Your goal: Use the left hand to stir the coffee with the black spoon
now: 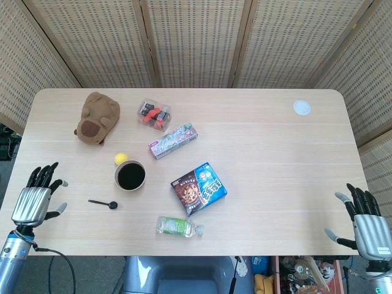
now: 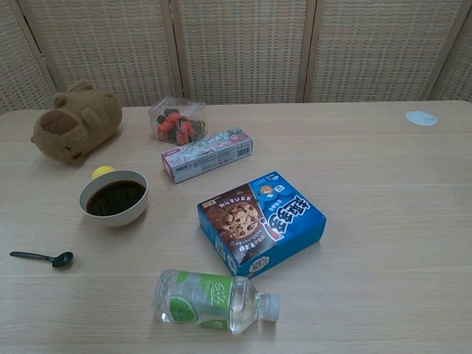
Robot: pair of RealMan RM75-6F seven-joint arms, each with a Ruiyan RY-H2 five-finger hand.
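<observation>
I look down on a pale wooden worktop (image 1: 263, 159) with my left robot hand (image 1: 38, 197) hovering at its near-left edge, fingers spread and holding nothing, palm turned towards the things I need. The small black plastic spoon (image 1: 103, 203) lies flat on the wood a little to the right of that hand, handle pointing towards it and bowl towards the centre, which suits a pick-up from the handle end. Just beyond the spoon stands the round white cup of dark coffee (image 1: 130, 175), upright and full, close enough that I judge the carry from spoon to cup will be short. A small yellow ball (image 1: 121, 158) sits touching or just beside the cup's far rim; I cannot tell which. My right robot hand (image 1: 364, 218) hangs off the near-right edge, fingers apart and empty, well away from the work, as this task is for the left alone. The rest is clutter to steer around: a blue box of chocolate-chip biscuits (image 1: 198, 188) right of the cup, a clear plastic bottle with a green label (image 1: 177, 226) lying on its side near the front edge, and a brown plush animal (image 1: 96, 117) far left at the back. The stirring is not yet begun.
</observation>
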